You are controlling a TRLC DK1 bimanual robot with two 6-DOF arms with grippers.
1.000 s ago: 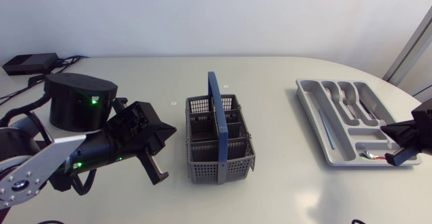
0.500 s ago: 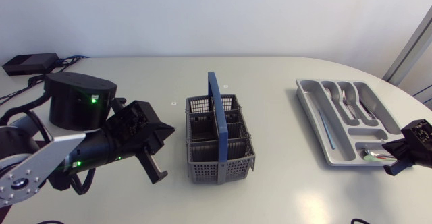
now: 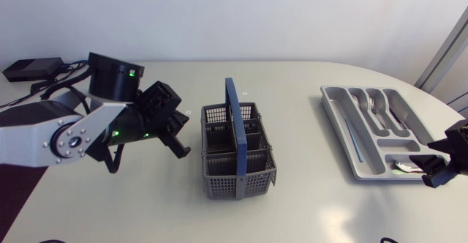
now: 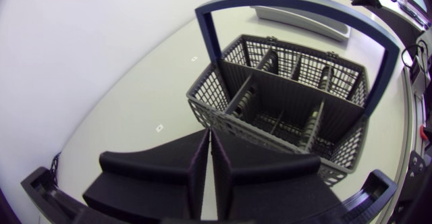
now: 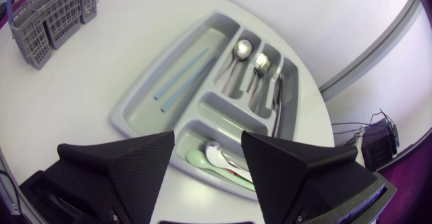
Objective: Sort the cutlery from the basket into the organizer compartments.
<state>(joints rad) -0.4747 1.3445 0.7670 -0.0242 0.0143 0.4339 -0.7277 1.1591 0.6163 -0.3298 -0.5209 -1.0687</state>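
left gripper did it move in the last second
Yes. In the head view the left gripper has moved farther from the camera, along the left wall of the basket, from beside its near corner to about its middle.

The left arm point(image 3: 66, 133) now sits further back on the table, swung away from the near left corner. Its end effector point(image 3: 179, 148) has moved to the basket's point(image 3: 234, 181) far left side, closer than before. The right end effector point(image 3: 433, 171) has opened at the organizer's point(image 3: 344, 137) near end compartment, by the spoons point(image 3: 401, 167) there.
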